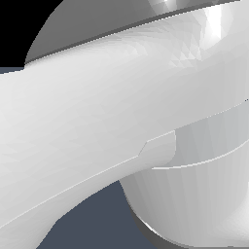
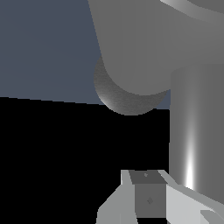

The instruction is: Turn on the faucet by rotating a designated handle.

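The gripper [image 2: 151, 199], its jaw state hidden, is hovering beside the faucet [image 2: 192, 122], with no handle visible, risking nudging the cylinder instead.

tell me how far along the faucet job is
Done: the approach; in the wrist view the gripper sits right beside the grey faucet. In hand: closing in, though no contact shows. Left: finding and rotating the handle, which neither view shows. The exterior view is blocked by the white arm.

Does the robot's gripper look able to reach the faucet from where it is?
Probably yes: in the wrist view the gripper hangs right beside the faucet, with nothing between them. The thin handle I cannot pick out.
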`<state>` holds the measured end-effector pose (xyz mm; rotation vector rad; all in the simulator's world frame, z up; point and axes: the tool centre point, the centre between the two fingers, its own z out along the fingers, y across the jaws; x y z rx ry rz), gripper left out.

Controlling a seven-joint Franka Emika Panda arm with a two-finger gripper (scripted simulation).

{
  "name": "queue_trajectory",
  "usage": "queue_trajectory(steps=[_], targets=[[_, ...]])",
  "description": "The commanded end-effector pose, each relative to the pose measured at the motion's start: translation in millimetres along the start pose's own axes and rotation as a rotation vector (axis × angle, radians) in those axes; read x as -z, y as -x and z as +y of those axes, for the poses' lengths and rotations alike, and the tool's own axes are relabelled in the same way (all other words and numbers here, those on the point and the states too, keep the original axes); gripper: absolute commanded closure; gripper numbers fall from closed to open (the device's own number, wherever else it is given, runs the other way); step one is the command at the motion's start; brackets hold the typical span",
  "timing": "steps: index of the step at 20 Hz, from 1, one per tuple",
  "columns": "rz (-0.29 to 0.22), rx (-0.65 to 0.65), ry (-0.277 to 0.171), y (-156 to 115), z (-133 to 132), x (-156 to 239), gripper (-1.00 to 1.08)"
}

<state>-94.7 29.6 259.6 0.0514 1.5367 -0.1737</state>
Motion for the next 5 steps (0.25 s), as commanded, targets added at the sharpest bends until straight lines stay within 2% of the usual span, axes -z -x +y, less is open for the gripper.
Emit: queue_trajectory(steps=[1, 5], targets=[[0.032, -0.075, 0.027, 26.2, 28.0, -3.1, 1.08], [0.035, -0.083, 0.025, 29.4, 35.3, -3.4, 1.08]])
